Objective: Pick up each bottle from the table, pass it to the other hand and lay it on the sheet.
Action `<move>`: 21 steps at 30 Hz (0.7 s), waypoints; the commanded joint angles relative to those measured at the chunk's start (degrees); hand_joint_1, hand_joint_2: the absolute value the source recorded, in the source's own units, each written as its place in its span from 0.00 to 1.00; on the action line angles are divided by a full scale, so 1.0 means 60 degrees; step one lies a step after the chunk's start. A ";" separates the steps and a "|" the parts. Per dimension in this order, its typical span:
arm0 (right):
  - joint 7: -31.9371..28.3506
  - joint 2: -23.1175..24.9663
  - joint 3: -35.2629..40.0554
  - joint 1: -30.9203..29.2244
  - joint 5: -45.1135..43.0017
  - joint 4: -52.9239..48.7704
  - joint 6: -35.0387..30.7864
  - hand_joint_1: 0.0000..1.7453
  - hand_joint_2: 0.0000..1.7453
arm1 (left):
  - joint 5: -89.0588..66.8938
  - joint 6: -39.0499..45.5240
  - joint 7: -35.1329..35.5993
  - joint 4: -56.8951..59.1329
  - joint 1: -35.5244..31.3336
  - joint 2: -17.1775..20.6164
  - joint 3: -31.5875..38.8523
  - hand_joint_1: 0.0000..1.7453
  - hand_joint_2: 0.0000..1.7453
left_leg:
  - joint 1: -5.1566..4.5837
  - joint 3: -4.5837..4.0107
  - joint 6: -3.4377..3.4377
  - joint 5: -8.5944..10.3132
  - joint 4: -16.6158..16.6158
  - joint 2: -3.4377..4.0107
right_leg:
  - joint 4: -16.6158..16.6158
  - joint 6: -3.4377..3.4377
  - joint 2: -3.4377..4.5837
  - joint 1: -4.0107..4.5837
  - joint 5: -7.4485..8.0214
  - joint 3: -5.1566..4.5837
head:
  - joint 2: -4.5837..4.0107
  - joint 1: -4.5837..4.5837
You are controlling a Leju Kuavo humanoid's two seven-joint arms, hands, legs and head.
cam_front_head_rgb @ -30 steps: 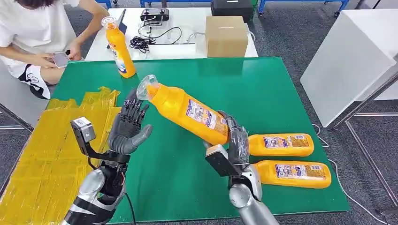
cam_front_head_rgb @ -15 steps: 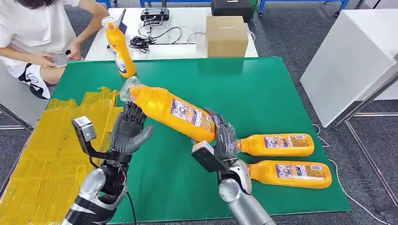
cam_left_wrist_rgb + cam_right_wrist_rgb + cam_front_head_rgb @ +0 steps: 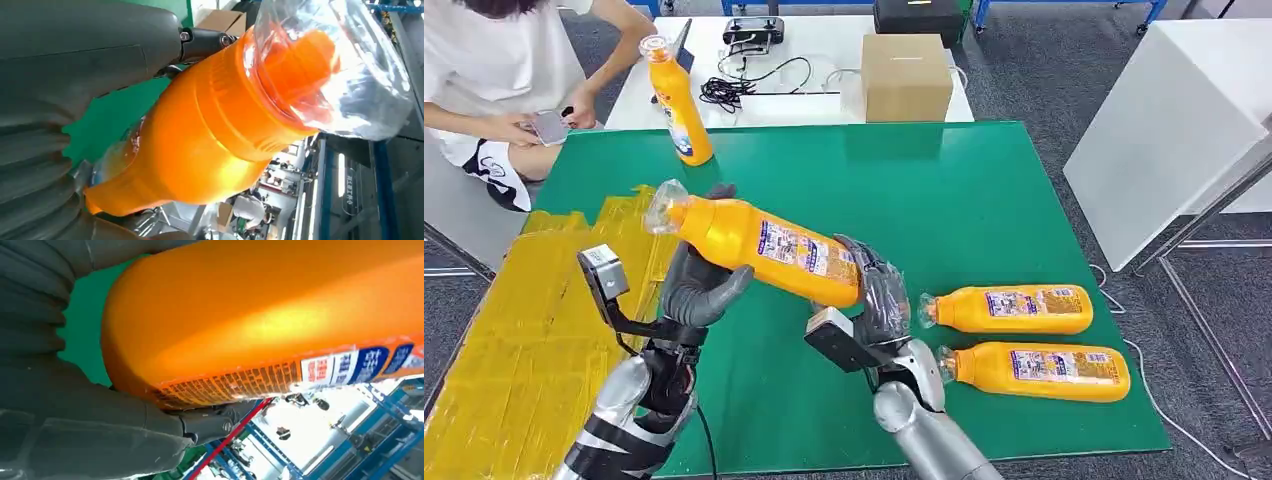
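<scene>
The right robot hand (image 3: 879,300) grips the base end of an orange detergent bottle (image 3: 764,248), holding it in the air, tilted, above the green surface (image 3: 984,200). The bottle's clear-capped neck reaches across to the left robot hand (image 3: 696,285), whose fingers rise behind the bottle's shoulder with the thumb underneath; it touches or nearly touches the bottle, but has not closed on it.

The bottle looks full, so probably fairly heavy, with stiff, glossy plastic walls that could slip. The broad body just below the shoulder seems the safest place for the left robot hand to take hold; the clear cap looks thin and may crack.

Beside the right robot hand two more orange bottles (image 3: 1009,309) (image 3: 1034,371) lie on the surface. The yellow sheet (image 3: 514,330) lies to the left of the left robot hand.
</scene>
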 commanded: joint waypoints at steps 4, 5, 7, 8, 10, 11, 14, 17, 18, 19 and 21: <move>-0.0134 0.0096 0.2701 -0.0258 0.1461 0.0906 0.0059 1.00 1.00 | 0.0390 -0.0150 -0.0023 0.0825 -0.0630 0.0069 0.0041 0.00 1.00 | 0.0005 0.0028 -0.0009 -0.0008 -0.0007 0.0008 | -0.0012 0.0001 0.0002 0.0005 -0.0006 0.0032 | 0.0000 0.0004; -0.0119 0.0077 0.2984 -0.0186 0.1559 0.0712 0.0063 1.00 1.00 | 0.0536 -0.0166 -0.0022 0.0906 -0.0649 0.0085 0.0192 0.00 1.00 | 0.0006 0.0026 -0.0009 -0.0010 -0.0006 0.0010 | -0.0011 -0.0001 0.0005 0.0006 -0.0007 0.0028 | 0.0000 -0.0004; -0.0065 0.0049 0.3250 -0.0136 0.1684 0.0572 0.0036 1.00 1.00 | 0.0750 -0.0277 0.0004 0.1001 -0.0667 0.0116 0.0342 0.00 1.00 | 0.0007 0.0027 -0.0010 -0.0009 -0.0008 0.0004 | -0.0012 -0.0001 -0.0002 0.0007 -0.0008 0.0027 | 0.0000 0.0000; 0.0008 0.0000 0.3444 -0.0153 0.1709 0.0517 0.0110 1.00 1.00 | 0.0857 -0.0335 -0.0026 0.1090 -0.0689 0.0109 0.0477 0.00 1.00 | 0.0006 0.0011 -0.0007 -0.0005 -0.0005 0.0004 | -0.0009 -0.0001 0.0000 0.0006 -0.0004 0.0012 | 0.0000 0.0000; 0.0095 -0.0027 0.3625 -0.0205 0.1717 0.0579 0.0195 1.00 1.00 | 0.1002 -0.0398 -0.0068 0.1131 -0.0689 0.0071 0.0655 0.00 1.00 | 0.0006 0.0014 -0.0006 -0.0005 -0.0005 0.0001 | -0.0009 -0.0001 -0.0004 0.0006 -0.0005 0.0015 | 0.0000 0.0000; 0.0117 -0.0075 0.3798 -0.0362 0.1711 0.0726 0.0227 1.00 1.00 | 0.1378 -0.0701 -0.0213 0.1044 -0.0649 -0.0055 0.0858 0.00 1.00 | 0.0012 0.0024 -0.0010 -0.0009 -0.0006 0.0004 | -0.0014 0.0000 -0.0003 0.0011 -0.0007 0.0027 | 0.0000 0.0000; 0.0206 -0.0047 0.3936 -0.0503 0.1807 0.1004 0.0054 1.00 1.00 | 0.1621 -0.0719 -0.0285 0.0715 -0.0525 -0.0273 0.1123 0.00 1.00 | 0.0009 0.0007 -0.0006 -0.0003 -0.0002 0.0002 | -0.0009 0.0001 -0.0005 0.0008 -0.0003 0.0008 | 0.0000 0.0000; 0.0211 -0.0062 0.3980 -0.0497 0.1728 0.0981 0.0049 1.00 1.00 | 0.1667 -0.0348 -0.0339 0.0405 -0.0422 -0.0425 0.1276 0.43 1.00 | 0.0009 0.0020 -0.0008 -0.0006 -0.0006 -0.0003 | -0.0016 0.0003 -0.0017 0.0008 -0.0009 0.0024 | 0.0000 0.0000; 0.0238 -0.0079 0.3962 -0.0480 0.1683 0.0924 0.0028 1.00 1.00 | 0.1657 -0.0185 -0.0406 0.0316 -0.0389 -0.0490 0.1333 1.00 1.00 | 0.0006 0.0004 -0.0006 -0.0001 -0.0003 -0.0003 | -0.0009 0.0002 -0.0015 0.0005 -0.0005 0.0005 | 0.0000 -0.0004; 0.0267 -0.0106 0.3947 -0.0463 0.1636 0.0864 0.0041 1.00 1.00 | 0.1664 -0.0117 -0.0427 0.0226 -0.0339 -0.0504 0.1340 1.00 1.00 | 0.0012 0.0017 -0.0008 -0.0008 -0.0002 -0.0012 | -0.0016 0.0003 -0.0024 0.0011 -0.0012 0.0026 | 0.0000 0.0000; 0.0296 -0.0127 0.3896 -0.0440 0.1577 0.0832 0.0032 1.00 1.00 | 0.1657 0.0037 -0.0439 0.0183 -0.0272 -0.0515 0.1370 1.00 1.00 | 0.0011 0.0021 -0.0009 -0.0011 -0.0002 -0.0007 | -0.0016 0.0004 -0.0019 0.0010 -0.0013 0.0028 | 0.0000 0.0000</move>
